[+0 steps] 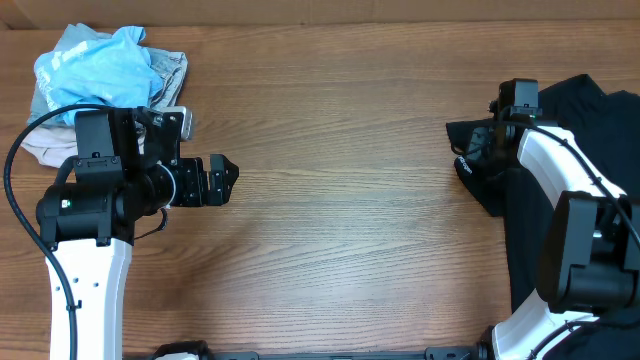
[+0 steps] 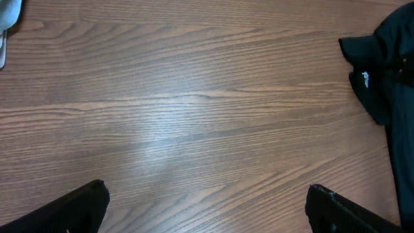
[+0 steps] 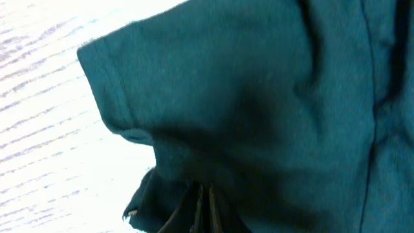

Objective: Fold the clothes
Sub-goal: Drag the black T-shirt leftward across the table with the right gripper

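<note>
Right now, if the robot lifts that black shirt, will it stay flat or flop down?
Probably flop: the black shirt lies in soft wrinkles and bunches where the right tool pinches it. It looks thin, so it is likely light for its size. On the smooth wooden table it should probably drag along rather than roll.

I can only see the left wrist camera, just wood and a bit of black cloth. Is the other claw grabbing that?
Observer: Yes, the right claw is shut, pinching the black shirt.
Operator: Which bit of it?
Observer: A fold of cloth near a short sleeve.
Operator: Any more clothes?
Observer: A crumpled light-blue garment lies on other clothes, top left in the overhead view.
</note>
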### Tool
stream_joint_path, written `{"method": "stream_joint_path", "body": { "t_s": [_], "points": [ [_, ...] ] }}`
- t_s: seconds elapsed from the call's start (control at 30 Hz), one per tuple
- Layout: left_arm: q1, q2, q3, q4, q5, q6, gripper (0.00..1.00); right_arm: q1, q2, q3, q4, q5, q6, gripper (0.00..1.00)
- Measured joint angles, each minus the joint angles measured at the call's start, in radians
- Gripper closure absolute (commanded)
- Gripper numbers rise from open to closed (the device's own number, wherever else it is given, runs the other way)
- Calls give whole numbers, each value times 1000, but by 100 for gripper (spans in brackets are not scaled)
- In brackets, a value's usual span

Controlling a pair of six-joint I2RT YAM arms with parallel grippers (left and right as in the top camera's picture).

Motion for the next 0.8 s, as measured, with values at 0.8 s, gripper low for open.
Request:
{"method": "stream_joint_path", "body": {
  "t_s": [0.8],
  "points": [
    [75, 2, 149, 21, -22, -41, 0, 13, 10, 991, -700, -203, -22, 96]
  ]
}}
